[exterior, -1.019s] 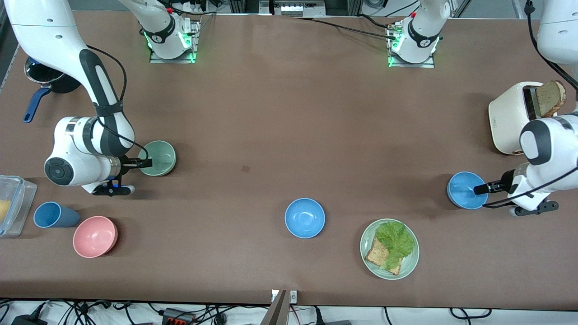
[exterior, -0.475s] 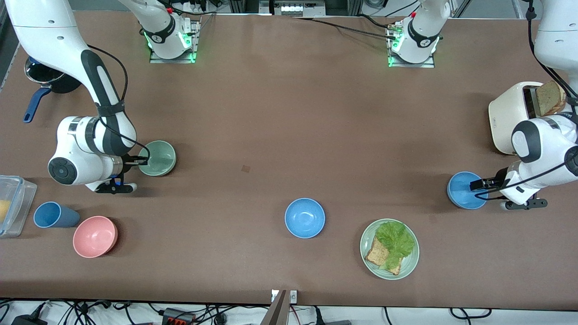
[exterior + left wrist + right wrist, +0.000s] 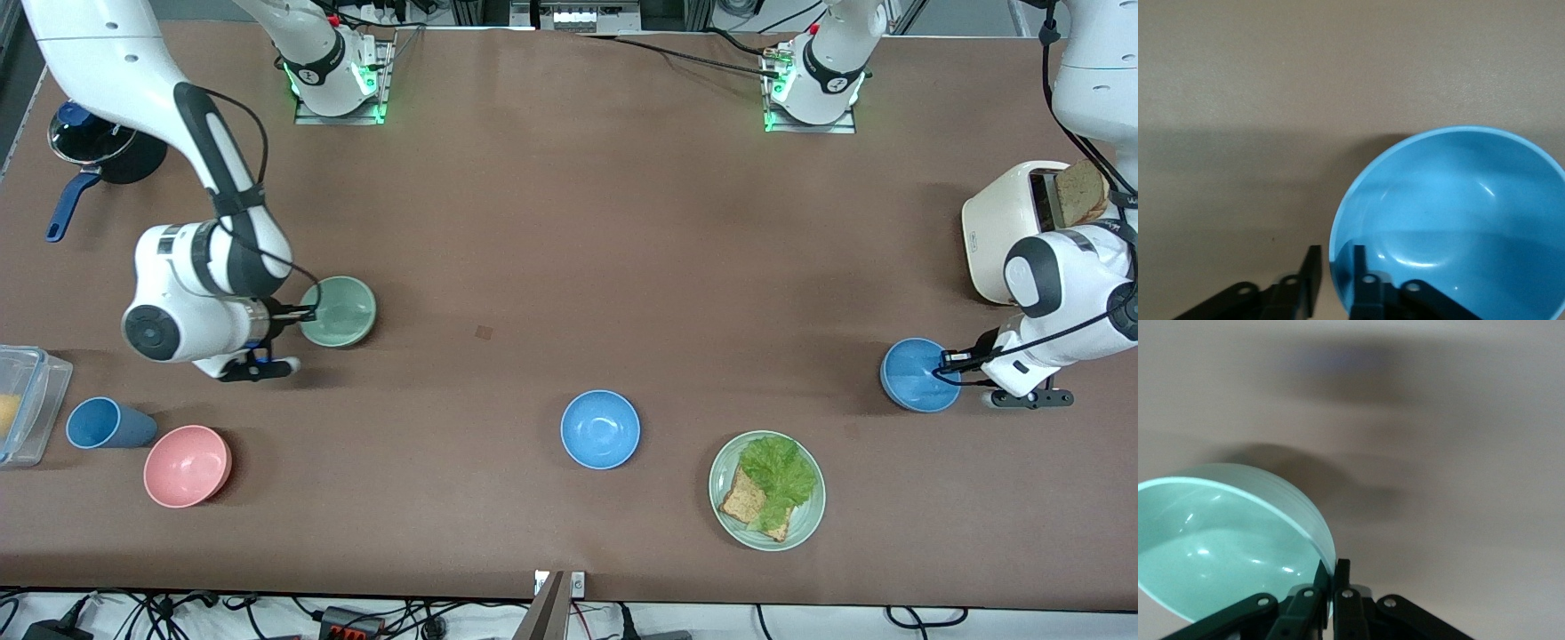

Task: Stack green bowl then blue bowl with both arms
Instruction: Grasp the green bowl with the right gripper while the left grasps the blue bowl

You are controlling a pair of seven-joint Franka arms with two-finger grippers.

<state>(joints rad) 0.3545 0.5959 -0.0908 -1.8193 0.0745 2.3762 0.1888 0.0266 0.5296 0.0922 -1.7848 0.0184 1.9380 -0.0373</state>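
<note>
The right arm has a bowl by the rim and the left is still closing on its one, so the step in hand seems to be the picking up of the two bowls for the stacking. The right gripper (image 3: 307,313), at the middle left of the front view, is closed thin on the rim of the green bowl (image 3: 340,311); in the right wrist view the two fingers (image 3: 1336,577) pinch the wall of this bowl (image 3: 1225,540), which is tilted and looks lifted from the table (image 3: 551,222). The left gripper (image 3: 949,363), at the right edge of the frame, is closing on the blue bowl (image 3: 916,375); in the left wrist view one finger (image 3: 1313,273) is outside its rim and one inside, with only a narrow gap, around the bowl (image 3: 1451,220).

I judge that the green bowl must go down first, probably into the second blue bowl (image 3: 600,429) in the lower centre, and the left gripper's blue one after it, so the left arm should wait its turn.

The green bowl is pale mint, glossy and plain; the blue one is bright sky blue, also glossy, with small light reflections inside
</note>
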